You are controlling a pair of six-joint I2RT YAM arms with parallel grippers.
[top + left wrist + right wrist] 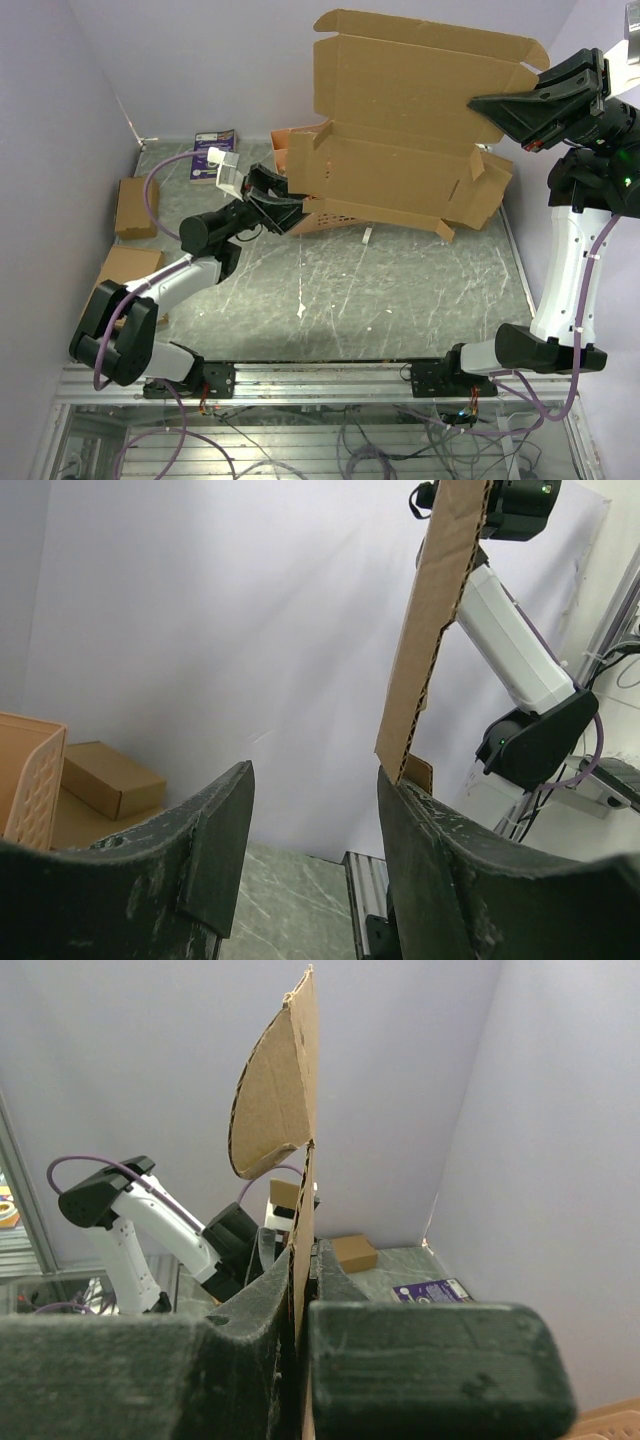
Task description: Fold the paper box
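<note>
Up over the marbled green tabletop (400,290), right fingers (430,1370) pinch the paper box (400,110); left fingers (215,830) gape beside it.

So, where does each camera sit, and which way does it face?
Top external: above and behind the arm bases, looking down at the grey table; shows the left arm, the right arm, the right pincer gripping the brown cardboard die-cut sheet.
Left wrist: on the left wrist, looking through the open left pincer toward the right arm.
Right wrist: on the right wrist, looking along the shut right pincer toward the left arm.
Both wrist views share the sheet, edge-on.
</note>
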